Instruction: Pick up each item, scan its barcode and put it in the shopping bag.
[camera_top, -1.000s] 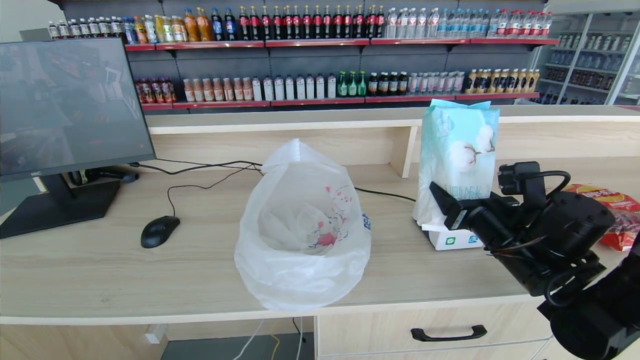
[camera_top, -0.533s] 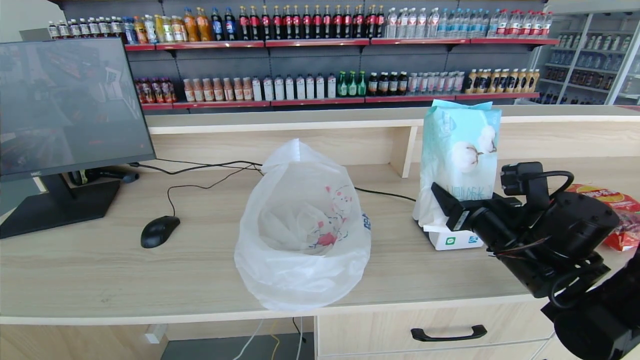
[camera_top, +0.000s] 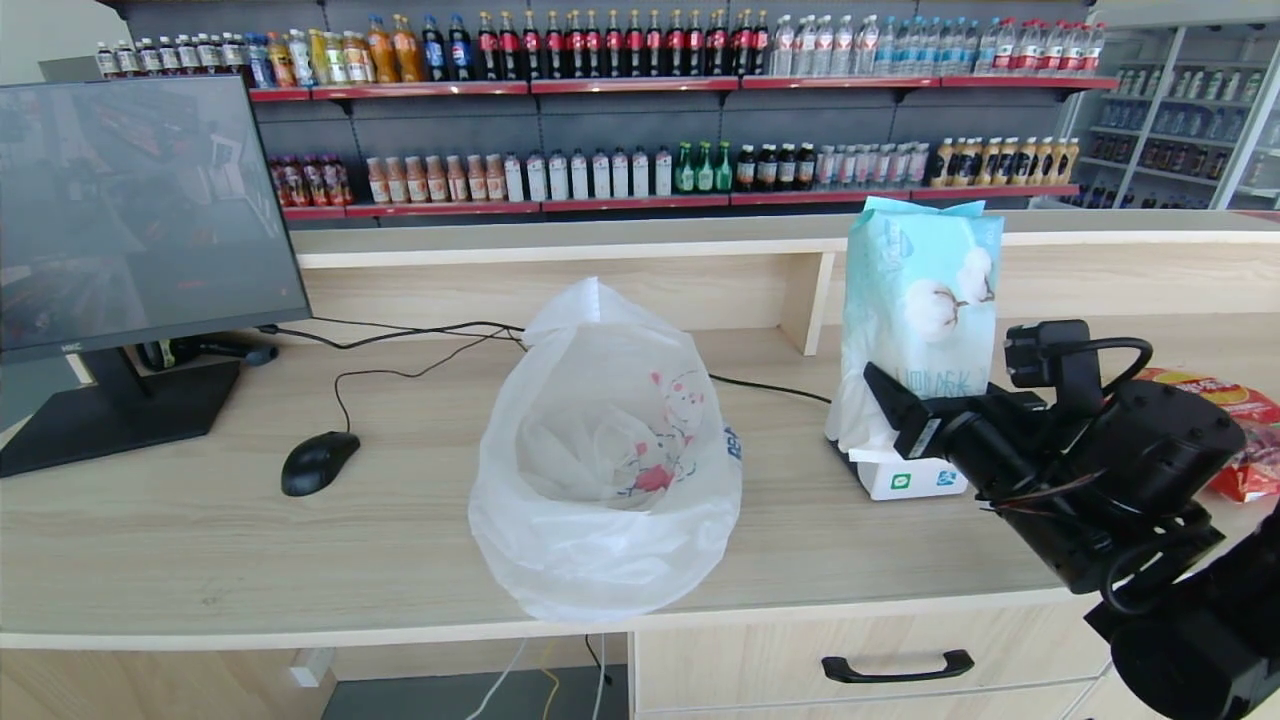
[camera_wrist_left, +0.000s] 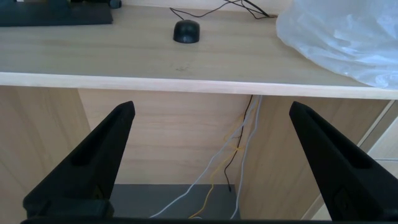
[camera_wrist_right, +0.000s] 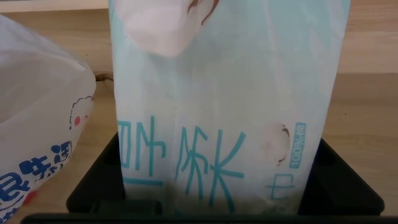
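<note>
Left wrist view has the left jaws gaping empty below the pale wooden counter (camera_wrist_left: 186, 62), while right of the limp white plastic shopping bag (camera_top: 600, 480) the right jaws pinch the tall pale-blue soft pack (camera_top: 920, 290) low down, upright just over the small white scanner box (camera_top: 905, 480), so the top-heavy pack could tip or slip on the way across.

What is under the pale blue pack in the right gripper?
A small white box on the counter sits under the pale blue pack. The right gripper hides part of it; contact cannot be judged.
</note>
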